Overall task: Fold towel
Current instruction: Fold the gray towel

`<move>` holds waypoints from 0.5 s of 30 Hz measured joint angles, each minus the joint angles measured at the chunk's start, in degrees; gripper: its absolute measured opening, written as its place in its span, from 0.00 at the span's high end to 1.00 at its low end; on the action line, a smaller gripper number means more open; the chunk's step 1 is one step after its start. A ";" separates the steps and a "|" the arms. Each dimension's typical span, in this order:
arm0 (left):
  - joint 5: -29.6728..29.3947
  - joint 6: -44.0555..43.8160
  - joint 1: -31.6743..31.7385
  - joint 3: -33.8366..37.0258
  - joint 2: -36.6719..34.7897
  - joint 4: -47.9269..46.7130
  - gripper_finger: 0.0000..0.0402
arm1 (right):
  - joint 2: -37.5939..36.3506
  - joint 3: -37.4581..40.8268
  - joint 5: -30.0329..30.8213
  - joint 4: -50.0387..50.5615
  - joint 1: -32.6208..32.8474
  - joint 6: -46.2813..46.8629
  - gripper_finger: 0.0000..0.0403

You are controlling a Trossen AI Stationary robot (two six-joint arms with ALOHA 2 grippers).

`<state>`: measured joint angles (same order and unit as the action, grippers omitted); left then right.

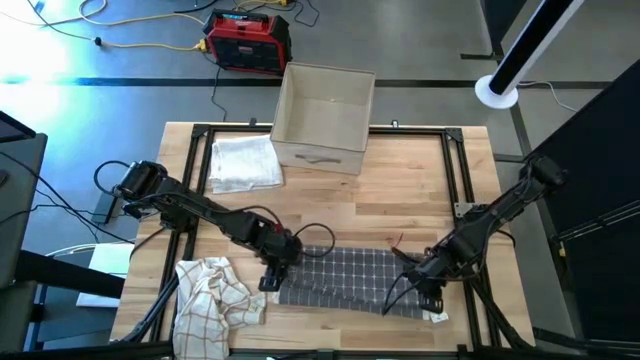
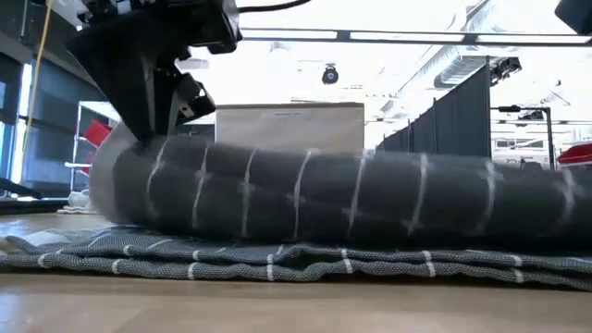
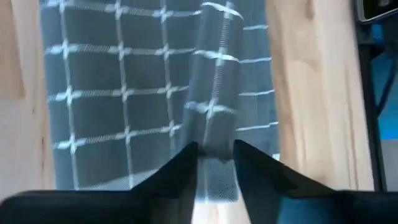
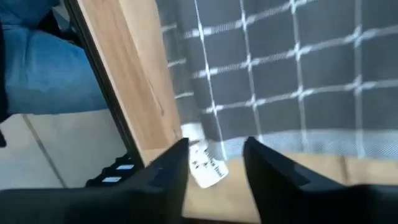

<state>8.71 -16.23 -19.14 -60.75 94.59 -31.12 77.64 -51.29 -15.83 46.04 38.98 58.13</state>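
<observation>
A dark grey towel with a white grid pattern [image 1: 350, 278] lies spread along the near part of the wooden worktop [image 1: 400, 195], between the two arms. The left claw [image 1: 277, 272] sits at the towel's left end, and in the left wrist view its two dark fingers [image 3: 180, 171] are clamped on a gathered ridge of the grey cloth [image 3: 214, 112], which rises from the flat layer beneath. The low view shows that lifted part as a long rolled hump of towel [image 2: 351, 199] arching over a flat layer on the wood, with the left arm coming down onto its left end. The right claw [image 1: 428, 297] is at the towel's right end, close to the worktop's edge; in the right wrist view its fingers [image 4: 168, 171] stand apart, with the towel's hemmed edge and a white care tag [image 4: 205, 163] showing in the gap between them, and they grip nothing. A crumpled white and brown checked cloth [image 1: 212, 300] lies at the near left corner, just beside the left claw. A folded white towel [image 1: 243, 162] rests at the far left, next to an open beige fabric box [image 1: 324, 118] at the worktop's far edge
</observation>
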 joint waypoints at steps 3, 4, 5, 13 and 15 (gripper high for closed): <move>-0.28 -1.76 0.15 0.00 0.00 -2.54 0.64 | 0.63 0.02 -3.79 -0.08 0.63 2.42 0.53; -0.28 -2.49 0.28 0.00 0.00 -3.70 0.62 | 0.64 0.02 -4.18 -0.08 0.80 4.07 0.50; -0.37 -3.44 0.36 0.00 0.00 -4.82 0.61 | 0.64 0.02 -3.96 -0.06 0.97 5.85 0.48; -16.81 -4.07 -0.05 0.00 -0.02 -3.74 0.60 | 0.64 0.02 23.84 -5.08 4.79 11.23 0.50; -17.76 -0.87 -0.07 0.00 -0.04 0.10 0.61 | 0.67 0.02 32.82 -6.46 5.63 13.98 0.54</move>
<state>-9.05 -17.10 -19.20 -60.75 94.54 -31.02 78.31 -51.27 16.99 39.58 44.62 72.11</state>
